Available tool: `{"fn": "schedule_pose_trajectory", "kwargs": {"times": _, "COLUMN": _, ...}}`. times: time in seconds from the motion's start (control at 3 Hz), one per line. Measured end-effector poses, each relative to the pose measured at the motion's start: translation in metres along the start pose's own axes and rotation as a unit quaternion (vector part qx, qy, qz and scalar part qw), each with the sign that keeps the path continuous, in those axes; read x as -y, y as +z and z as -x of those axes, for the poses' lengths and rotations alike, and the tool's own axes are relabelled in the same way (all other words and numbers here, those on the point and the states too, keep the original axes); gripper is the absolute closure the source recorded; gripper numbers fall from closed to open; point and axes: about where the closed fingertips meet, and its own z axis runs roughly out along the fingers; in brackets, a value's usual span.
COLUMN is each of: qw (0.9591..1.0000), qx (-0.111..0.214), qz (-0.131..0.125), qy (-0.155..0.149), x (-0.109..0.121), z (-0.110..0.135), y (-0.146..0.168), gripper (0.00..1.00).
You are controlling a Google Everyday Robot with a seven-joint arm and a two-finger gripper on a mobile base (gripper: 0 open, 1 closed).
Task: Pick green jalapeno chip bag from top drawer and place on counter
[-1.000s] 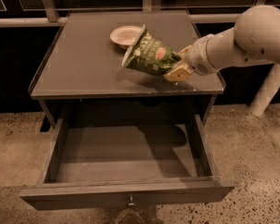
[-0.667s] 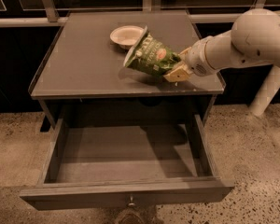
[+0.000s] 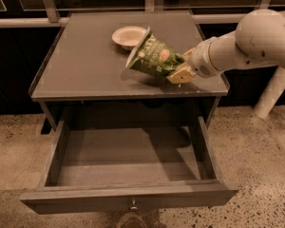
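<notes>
Though almost nothing has moved in the last second, the gripper is now releasing the green jalapeno chip bag, tilted low over the counter near the white bowl, well clear of the open top drawer, so only finishing the release seems left.

Hand releases tilted green jalapeno chip bag over counter; top drawer open.

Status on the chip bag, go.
Gripper over counter, opening around bag. Bag tilted, out of open drawer, being released. Bowl close behind bag.
</notes>
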Motion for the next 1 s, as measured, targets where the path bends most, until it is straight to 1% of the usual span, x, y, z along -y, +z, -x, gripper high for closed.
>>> {"fn": "schedule_pose_trajectory", "kwargs": {"times": 0.67, "qw": 1.0, "qx": 0.0, "qz": 0.0, "qy": 0.0, "x": 0.0, "z": 0.0, "y": 0.0, "gripper": 0.11}}
{"fn": "schedule_pose_trajectory", "kwargs": {"times": 1.0, "qw": 1.0, "qx": 0.0, "qz": 0.0, "qy": 0.0, "x": -0.0001, "z": 0.0001, "y": 0.0001, "gripper": 0.0}}
